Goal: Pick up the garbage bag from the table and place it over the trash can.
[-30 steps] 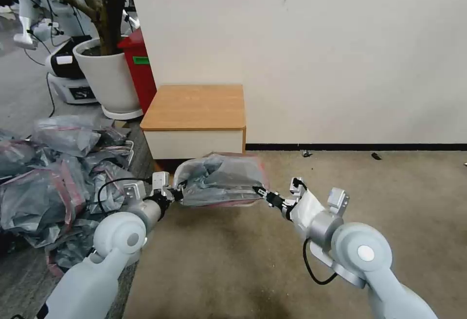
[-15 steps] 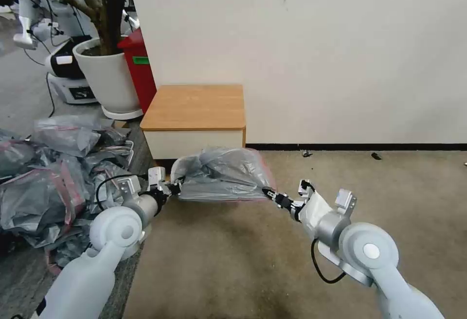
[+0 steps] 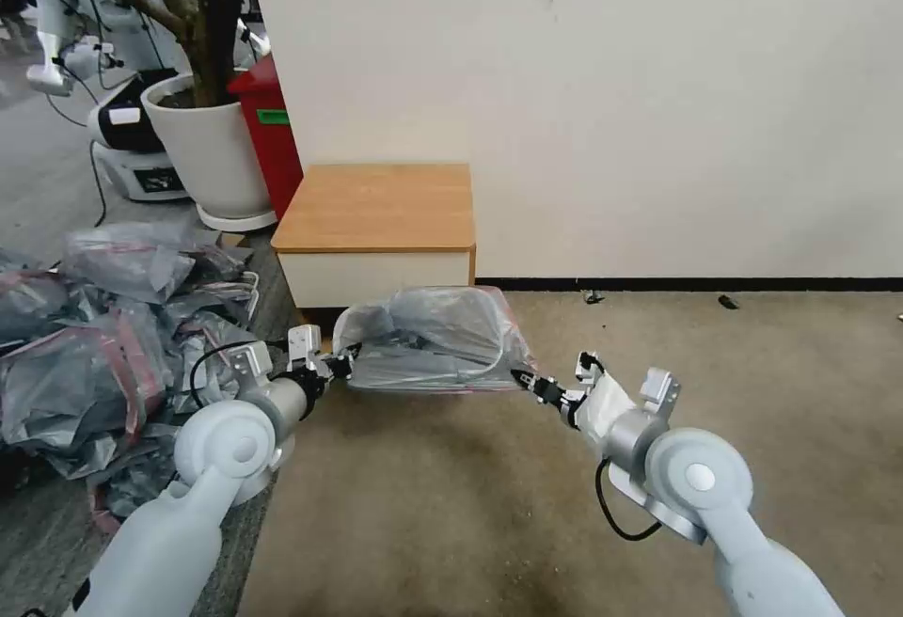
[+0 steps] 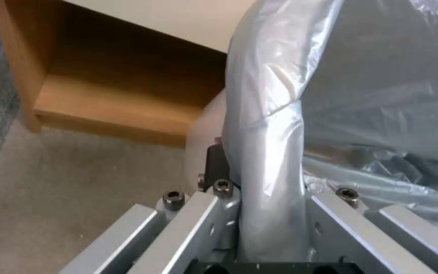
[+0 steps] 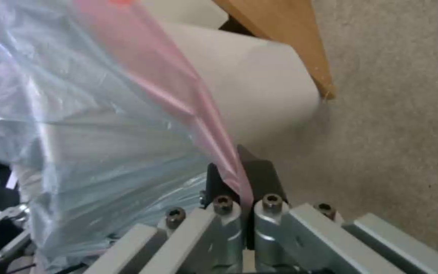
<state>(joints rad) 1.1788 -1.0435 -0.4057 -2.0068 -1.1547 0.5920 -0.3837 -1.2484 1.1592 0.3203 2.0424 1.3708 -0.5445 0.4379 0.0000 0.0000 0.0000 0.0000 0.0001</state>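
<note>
The garbage bag (image 3: 435, 340) hangs stretched between both pincers, the left pincer (image 3: 340, 368) and the right pincer (image 3: 525, 378) each closed on its rim, over the trash can (image 5: 259, 95) just before the surface (image 3: 381, 205).

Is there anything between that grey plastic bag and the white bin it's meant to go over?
Nothing visible. The left hand and right hand each pinch a side of the garbage bag, stretched directly over the trash can in front of the table.
</note>
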